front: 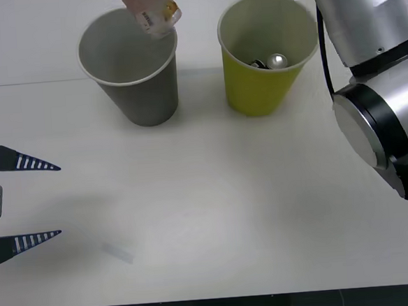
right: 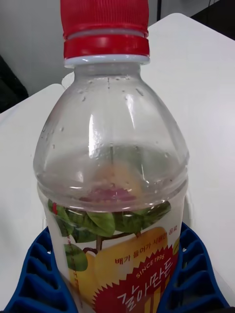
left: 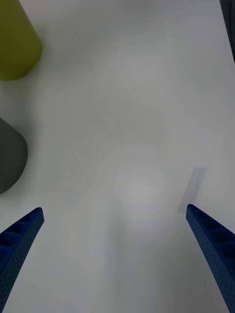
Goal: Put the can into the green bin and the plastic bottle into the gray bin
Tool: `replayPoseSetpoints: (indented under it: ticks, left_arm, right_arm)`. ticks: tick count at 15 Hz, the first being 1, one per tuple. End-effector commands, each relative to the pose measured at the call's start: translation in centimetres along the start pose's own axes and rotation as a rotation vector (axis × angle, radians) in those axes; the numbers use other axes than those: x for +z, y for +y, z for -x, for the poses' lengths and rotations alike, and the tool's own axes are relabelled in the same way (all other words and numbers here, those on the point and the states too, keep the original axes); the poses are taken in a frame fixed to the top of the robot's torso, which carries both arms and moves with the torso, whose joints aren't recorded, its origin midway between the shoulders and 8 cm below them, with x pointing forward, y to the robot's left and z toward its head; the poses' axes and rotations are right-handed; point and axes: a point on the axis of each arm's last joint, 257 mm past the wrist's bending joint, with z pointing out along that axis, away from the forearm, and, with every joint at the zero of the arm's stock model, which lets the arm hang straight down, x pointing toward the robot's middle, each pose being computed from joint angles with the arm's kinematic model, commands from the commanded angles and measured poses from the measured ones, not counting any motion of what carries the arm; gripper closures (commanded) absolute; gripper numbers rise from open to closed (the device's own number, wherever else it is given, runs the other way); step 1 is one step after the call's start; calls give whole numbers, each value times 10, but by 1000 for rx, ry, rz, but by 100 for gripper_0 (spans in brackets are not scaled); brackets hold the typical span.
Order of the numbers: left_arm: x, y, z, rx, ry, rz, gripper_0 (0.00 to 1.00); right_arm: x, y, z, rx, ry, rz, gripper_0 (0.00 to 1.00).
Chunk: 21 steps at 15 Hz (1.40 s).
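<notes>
The plastic bottle (front: 153, 13), clear with a red cap (right: 105, 27) and a whitish-yellow label, hangs tilted over the far rim of the gray bin (front: 138, 94). My right gripper (right: 117, 291) is shut on its labelled body, one blue finger (right: 36, 274) on each side. The can (front: 276, 61) lies inside the green bin (front: 259, 89), its silver top showing. My left gripper (front: 58, 199) hovers open at the table's left edge, nothing between its fingers. The left wrist view shows the green bin (left: 14, 44) and the gray bin (left: 10, 156) off to one side.
The two bins stand side by side at the back of the white table (front: 228, 193). A small clear strip of tape (front: 118, 252) lies on the table near the left gripper. The right arm's silver links (front: 381, 77) rise over the table's right side.
</notes>
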Motion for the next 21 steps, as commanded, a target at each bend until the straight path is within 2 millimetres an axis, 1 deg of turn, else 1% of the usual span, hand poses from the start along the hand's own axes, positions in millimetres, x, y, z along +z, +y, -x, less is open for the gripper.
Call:
replayPoseSetpoints:
  ticks: [1, 3, 7, 10, 14, 15, 16, 17, 21]
  left_arm:
    - [0, 0, 0, 0, 0, 0, 0]
    - [0, 0, 0, 0, 0, 0, 0]
    - [0, 0, 0, 0, 0, 0, 0]
    - [0, 0, 0, 0, 0, 0, 0]
    - [0, 0, 0, 0, 0, 0, 0]
    - [0, 0, 0, 0, 0, 0, 0]
    - [0, 0, 0, 0, 0, 0, 0]
    - [0, 0, 0, 0, 0, 0, 0]
    - [0, 0, 0, 0, 0, 0, 0]
  right_arm:
    - [24, -1, 0, 9, 13, -17, 100]
    - [39, 1, 0, 10, 23, -28, 100]
    - [57, 1, -8, 16, 25, -28, 100]
    - [62, 4, -8, 10, 23, -24, 100]
    - [62, 7, -6, 5, 13, -14, 100]
    - [62, 7, -5, 2, 11, -15, 67]
    - [61, 4, -3, -7, 3, -21, 12]
    - [61, 4, -4, -7, 4, -23, 0]
    - [62, 4, -4, -7, 5, -23, 0]
